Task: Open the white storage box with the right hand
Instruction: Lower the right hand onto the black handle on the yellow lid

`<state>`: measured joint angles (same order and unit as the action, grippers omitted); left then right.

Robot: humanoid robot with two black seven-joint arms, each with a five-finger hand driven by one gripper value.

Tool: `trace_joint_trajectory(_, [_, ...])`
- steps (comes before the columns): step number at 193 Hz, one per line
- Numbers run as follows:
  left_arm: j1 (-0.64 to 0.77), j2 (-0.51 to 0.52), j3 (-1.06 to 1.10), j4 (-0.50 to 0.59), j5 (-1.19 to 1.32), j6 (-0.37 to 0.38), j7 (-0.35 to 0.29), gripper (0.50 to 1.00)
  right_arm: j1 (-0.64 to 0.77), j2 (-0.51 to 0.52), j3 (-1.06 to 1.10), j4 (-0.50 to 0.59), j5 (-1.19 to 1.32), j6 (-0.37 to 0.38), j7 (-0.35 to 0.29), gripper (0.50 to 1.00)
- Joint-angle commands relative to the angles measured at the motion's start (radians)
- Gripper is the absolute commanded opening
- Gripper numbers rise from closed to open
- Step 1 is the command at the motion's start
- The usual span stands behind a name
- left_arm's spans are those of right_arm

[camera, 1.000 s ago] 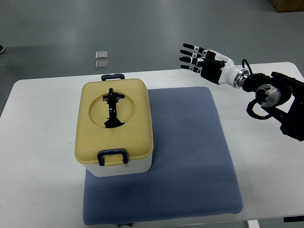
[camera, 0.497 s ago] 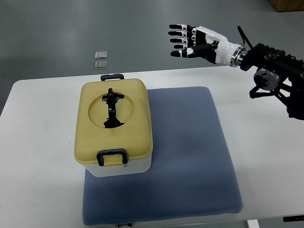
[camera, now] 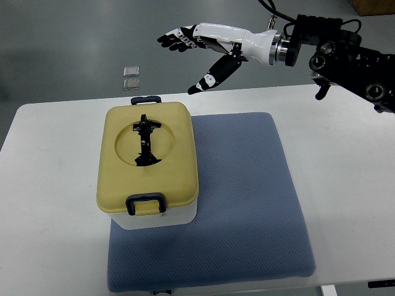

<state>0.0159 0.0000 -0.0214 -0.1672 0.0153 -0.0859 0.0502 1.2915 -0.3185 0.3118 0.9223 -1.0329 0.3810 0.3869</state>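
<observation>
The white storage box (camera: 162,217) has a pale yellow lid (camera: 148,157) with a black folding handle (camera: 146,141) sunk in its round recess. Dark blue latches sit at its near side (camera: 146,204) and far side (camera: 146,98), and the lid is shut. The box stands on the left part of a blue mat (camera: 241,203). My right hand (camera: 192,50) hangs in the air beyond the box's far right corner, fingers spread and holding nothing, thumb pointing down toward the table. Its black arm (camera: 345,52) comes in from the upper right.
The white table (camera: 49,203) carries the mat and box. Two small clear packets (camera: 131,78) lie on the grey floor beyond the table's far edge. My left arm does not show.
My right hand has swung left and upward, from over the table's far right edge to a spot above and behind the box. The box has not moved.
</observation>
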Motion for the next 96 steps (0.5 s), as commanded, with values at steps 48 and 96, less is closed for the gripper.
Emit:
trace_joint_trajectory(48, [-0.001, 0.0, 0.0, 0.0, 0.0, 0.0, -0.001, 1.0, 0.253, 0.035, -0.249, 0.035, -0.075, 0.001, 0.104, 0.919])
trace_joint_trajectory(96, [-0.001, 0.0, 0.0, 0.0, 0.0, 0.0, 0.0, 1.0, 0.371, 0.105, -0.358, 0.075, -0.239, -0.001, 0.216, 0.919])
